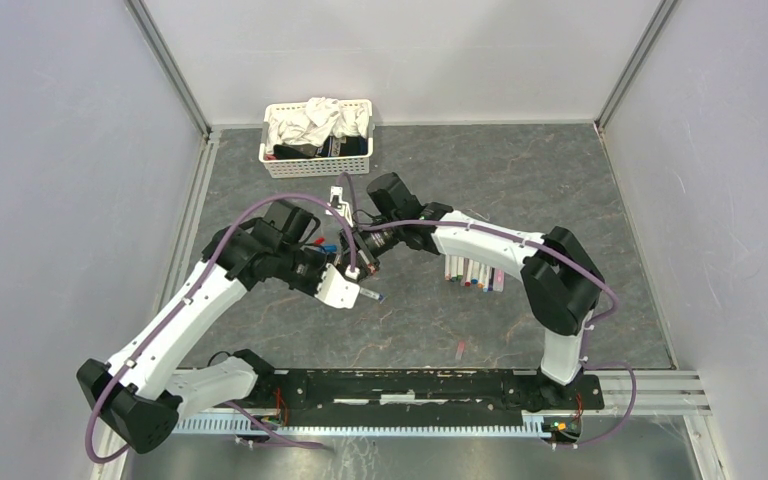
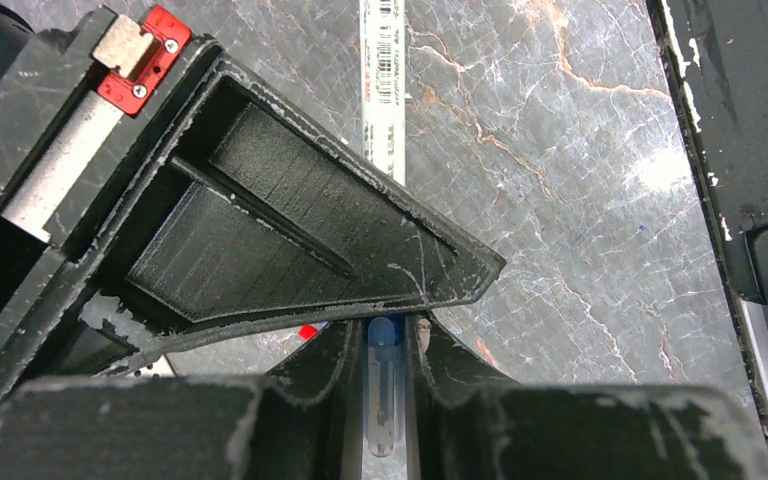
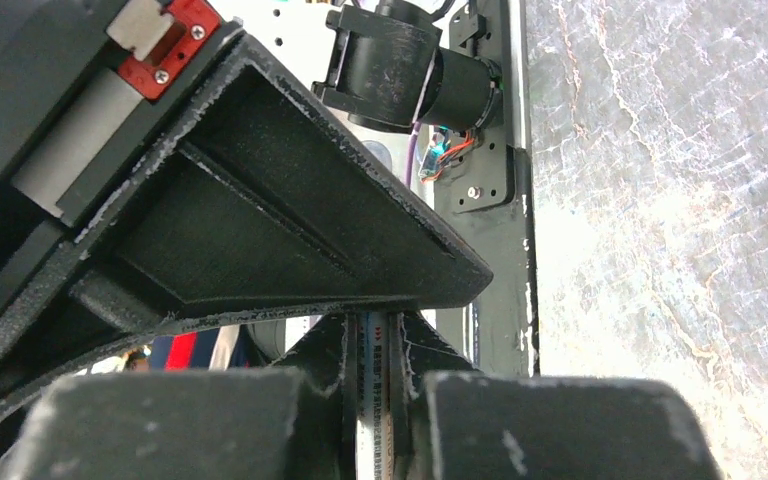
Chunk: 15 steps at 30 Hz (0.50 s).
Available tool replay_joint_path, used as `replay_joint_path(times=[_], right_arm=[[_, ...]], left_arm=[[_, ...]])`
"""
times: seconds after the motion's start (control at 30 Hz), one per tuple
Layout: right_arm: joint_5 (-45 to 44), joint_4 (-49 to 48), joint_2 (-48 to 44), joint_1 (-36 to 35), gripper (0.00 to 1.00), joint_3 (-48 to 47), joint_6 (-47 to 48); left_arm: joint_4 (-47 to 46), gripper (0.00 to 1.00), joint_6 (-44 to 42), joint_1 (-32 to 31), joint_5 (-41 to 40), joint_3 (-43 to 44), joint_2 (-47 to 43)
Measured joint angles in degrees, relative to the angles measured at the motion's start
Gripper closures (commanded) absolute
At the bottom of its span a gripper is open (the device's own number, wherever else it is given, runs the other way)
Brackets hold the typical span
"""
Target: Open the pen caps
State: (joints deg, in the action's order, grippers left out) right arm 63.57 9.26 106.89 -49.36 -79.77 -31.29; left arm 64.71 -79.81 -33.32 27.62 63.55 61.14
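My left gripper [image 1: 356,286] is shut on a translucent blue pen cap [image 2: 384,385]; the cap's tip [image 1: 374,296] pokes out below the fingers. A white pen barrel [image 2: 382,90] with a barcode runs on beyond the upper finger, which hides where cap and barrel meet. My right gripper [image 1: 365,254] sits right beside the left one and is shut on a white printed pen barrel [image 3: 371,395]. Both grippers hold their parts above the table. Several more pens [image 1: 472,272] lie side by side on the grey table to the right.
A white basket [image 1: 317,160] of cloths stands at the back. A small pink piece [image 1: 460,348] lies near the front rail. Small red and blue bits [image 1: 327,247] lie under the left wrist. The black base rail [image 1: 410,385] runs along the near edge.
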Motion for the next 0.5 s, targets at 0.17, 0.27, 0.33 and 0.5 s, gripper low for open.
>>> replay_joint_path(times=[0.17, 0.27, 0.33, 0.5], right_arm=[[1.6, 1.7, 2.4, 0.0, 1.0, -3.0, 0.0], [4.4, 3.1, 6.4, 0.0, 1.0, -8.1, -0.1], [6.4, 4.0, 9.4, 0.3, 1.0, -12.1, 0.0], [3.7, 13.2, 10.0, 1.4, 1.0, -14.0, 10.1]], left_arm=[[0.9, 0.98, -0.4, -0.2, -1.2, 0.3, -0.1], [2.3, 0.98, -0.3, -0.2, -4.7, 1.7, 0.4], [3.3, 0.98, 0.0, -0.2, -7.8, 3.2, 1.6], [4.0, 0.98, -4.0, 3.3, -9.9, 5.5, 5.6]])
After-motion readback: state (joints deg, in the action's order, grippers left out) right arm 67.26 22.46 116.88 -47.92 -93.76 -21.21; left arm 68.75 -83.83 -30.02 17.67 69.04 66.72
